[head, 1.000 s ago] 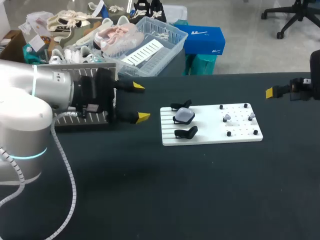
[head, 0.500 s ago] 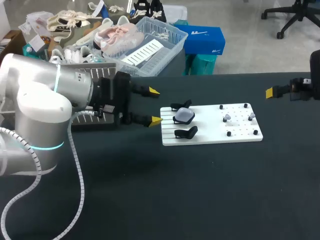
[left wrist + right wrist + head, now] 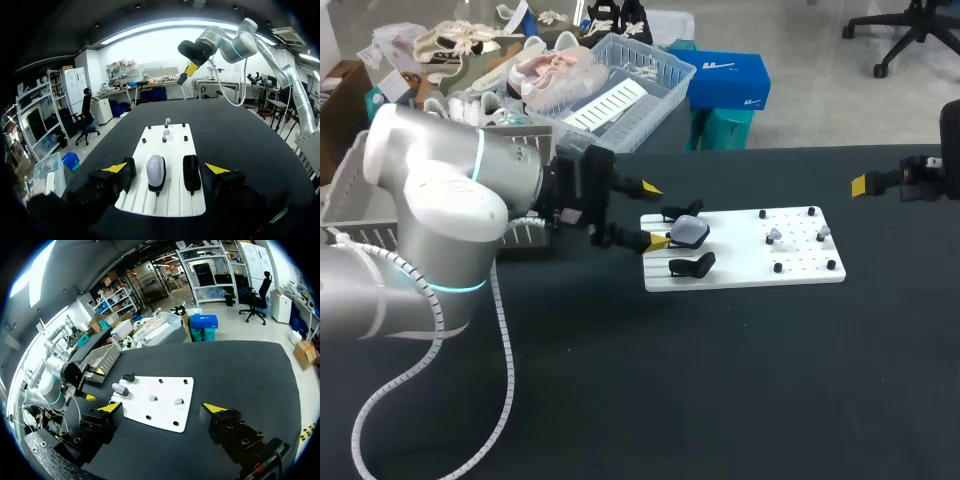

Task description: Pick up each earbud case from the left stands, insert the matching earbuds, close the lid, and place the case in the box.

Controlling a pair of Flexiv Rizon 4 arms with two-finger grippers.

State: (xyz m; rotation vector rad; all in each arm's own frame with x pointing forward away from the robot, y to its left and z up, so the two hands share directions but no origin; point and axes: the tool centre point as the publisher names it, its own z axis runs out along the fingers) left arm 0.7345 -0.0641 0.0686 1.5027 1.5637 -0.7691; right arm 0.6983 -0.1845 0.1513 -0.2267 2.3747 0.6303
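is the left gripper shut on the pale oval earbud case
No, the left gripper is open, its fingers wide apart and clear of the pale oval earbud case.

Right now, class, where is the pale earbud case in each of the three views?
Head view: pale case on the white board's left end, beside the left hand.
Left wrist view: pale case close ahead, between two black stands.
Right wrist view: pale case far ahead, at the board's end by the left hand.
Shared landmark: the white board.
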